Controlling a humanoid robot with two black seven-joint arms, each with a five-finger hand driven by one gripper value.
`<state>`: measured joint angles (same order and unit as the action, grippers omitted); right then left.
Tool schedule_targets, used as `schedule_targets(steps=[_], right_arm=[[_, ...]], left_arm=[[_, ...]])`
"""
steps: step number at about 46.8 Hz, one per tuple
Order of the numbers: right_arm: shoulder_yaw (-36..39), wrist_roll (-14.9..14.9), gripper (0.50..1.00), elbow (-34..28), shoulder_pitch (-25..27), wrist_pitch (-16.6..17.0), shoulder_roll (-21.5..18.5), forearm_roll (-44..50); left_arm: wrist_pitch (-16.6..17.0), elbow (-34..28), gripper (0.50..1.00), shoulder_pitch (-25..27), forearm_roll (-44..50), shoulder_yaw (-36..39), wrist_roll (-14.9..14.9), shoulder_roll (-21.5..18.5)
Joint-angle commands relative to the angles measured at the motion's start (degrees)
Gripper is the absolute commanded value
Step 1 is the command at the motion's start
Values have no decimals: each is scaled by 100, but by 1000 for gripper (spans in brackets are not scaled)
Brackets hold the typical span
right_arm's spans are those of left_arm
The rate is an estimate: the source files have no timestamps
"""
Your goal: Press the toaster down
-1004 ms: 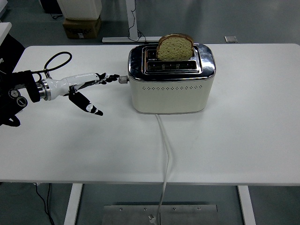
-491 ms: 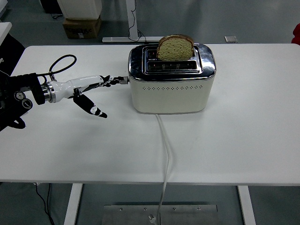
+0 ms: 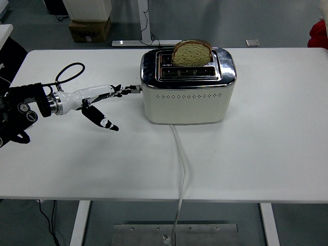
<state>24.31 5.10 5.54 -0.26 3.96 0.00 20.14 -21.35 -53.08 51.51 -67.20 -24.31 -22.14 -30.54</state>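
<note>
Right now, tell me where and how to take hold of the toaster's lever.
Take the small lever knob that sticks out of the toaster's left end wall, high up. Come from the left, where the left robot hand already reaches with its fingertips at the knob, and set the fingers on top, since the knob juts sideways and likely travels down. The bread slice stands tall in the slot.

Cream toaster, chrome top, upright mid-table, bread slice raised in slot
</note>
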Motion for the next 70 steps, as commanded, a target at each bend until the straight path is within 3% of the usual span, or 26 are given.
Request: schedule_targets(steps=[1, 70], right_arm=[[-6, 0, 998, 0, 0, 0, 0, 7], [-5, 0, 998, 0, 0, 0, 0, -1]], left_arm=[[0, 8, 1000, -1, -4, -3, -1, 5], [-9, 377, 1000, -229, -4, 5, -1, 286]])
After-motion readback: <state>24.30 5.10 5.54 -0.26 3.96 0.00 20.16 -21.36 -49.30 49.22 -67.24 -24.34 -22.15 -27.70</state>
